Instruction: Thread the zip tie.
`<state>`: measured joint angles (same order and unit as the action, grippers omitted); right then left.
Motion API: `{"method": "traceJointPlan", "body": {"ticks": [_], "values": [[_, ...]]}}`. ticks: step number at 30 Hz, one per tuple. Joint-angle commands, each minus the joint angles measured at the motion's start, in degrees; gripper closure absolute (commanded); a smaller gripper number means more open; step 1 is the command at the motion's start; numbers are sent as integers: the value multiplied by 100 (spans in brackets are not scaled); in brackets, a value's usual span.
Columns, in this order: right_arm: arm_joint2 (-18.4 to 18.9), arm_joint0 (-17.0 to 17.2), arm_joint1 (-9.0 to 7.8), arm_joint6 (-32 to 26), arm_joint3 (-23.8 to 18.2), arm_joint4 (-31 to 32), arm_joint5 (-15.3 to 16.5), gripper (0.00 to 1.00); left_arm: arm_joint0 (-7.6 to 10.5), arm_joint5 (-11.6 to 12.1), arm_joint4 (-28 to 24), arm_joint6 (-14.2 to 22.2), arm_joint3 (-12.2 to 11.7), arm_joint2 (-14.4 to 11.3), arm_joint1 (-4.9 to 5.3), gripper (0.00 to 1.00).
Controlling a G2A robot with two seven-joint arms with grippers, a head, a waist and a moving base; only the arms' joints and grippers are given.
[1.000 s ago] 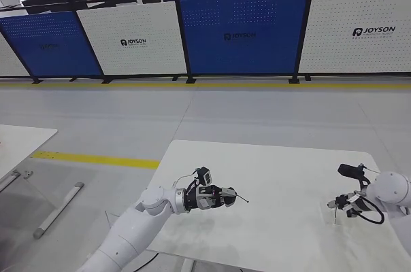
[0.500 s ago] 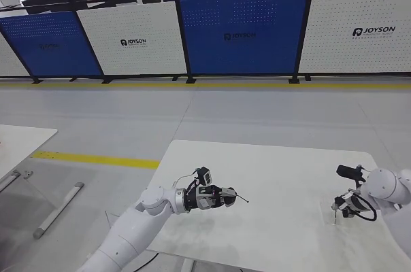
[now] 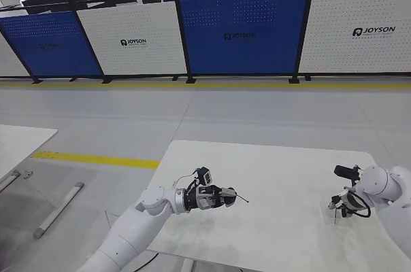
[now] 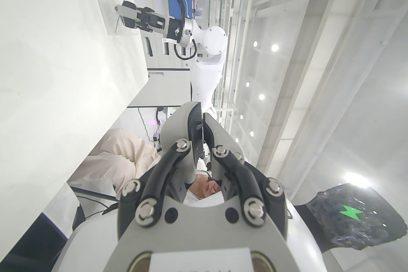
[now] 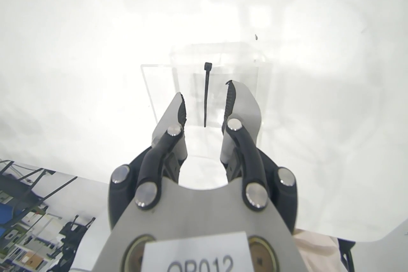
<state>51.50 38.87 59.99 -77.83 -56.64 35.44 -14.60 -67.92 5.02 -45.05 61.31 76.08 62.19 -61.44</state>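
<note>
My left gripper [image 3: 227, 196] hovers over the left part of the white table [image 3: 280, 163], shut on a thin black zip tie [image 3: 241, 198] whose tip sticks out toward the right. In the left wrist view this tie [image 4: 203, 139] is pinched between the pads of the left gripper [image 4: 203, 114]. A second black zip tie [image 5: 206, 101] lies level across a clear acrylic holder [image 5: 255, 94] near the table's right edge. My right gripper [image 5: 205, 90] is open, one finger on each side of that tie without touching it. The top view shows the right gripper [image 3: 337, 204] at the holder.
The table's front edge lies close behind the right gripper. A person in pale clothes [image 4: 121, 155] sits beyond the table edge in the left wrist view. Blue and white pegboard panels [image 3: 239, 34] stand far across the floor.
The right arm's wrist has shifted slightly around the holder, staying by the level tie. The left arm and its tie have kept still.
</note>
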Motion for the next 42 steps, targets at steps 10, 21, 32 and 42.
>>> {"method": "traceJointPlan", "body": {"ticks": [10,21,32,42], "values": [[-174,-170,134,83,361,9,-27,77,0,0,0,0,0,0,0,100],[-280,-347,251,154,762,-15,108,96,0,0,0,0,0,0,0,100],[-214,-327,257,247,793,-3,304,100,0,0,0,0,0,0,0,100],[332,148,-30,29,-128,110,503,100,0,0,0,0,0,0,0,100]]}}
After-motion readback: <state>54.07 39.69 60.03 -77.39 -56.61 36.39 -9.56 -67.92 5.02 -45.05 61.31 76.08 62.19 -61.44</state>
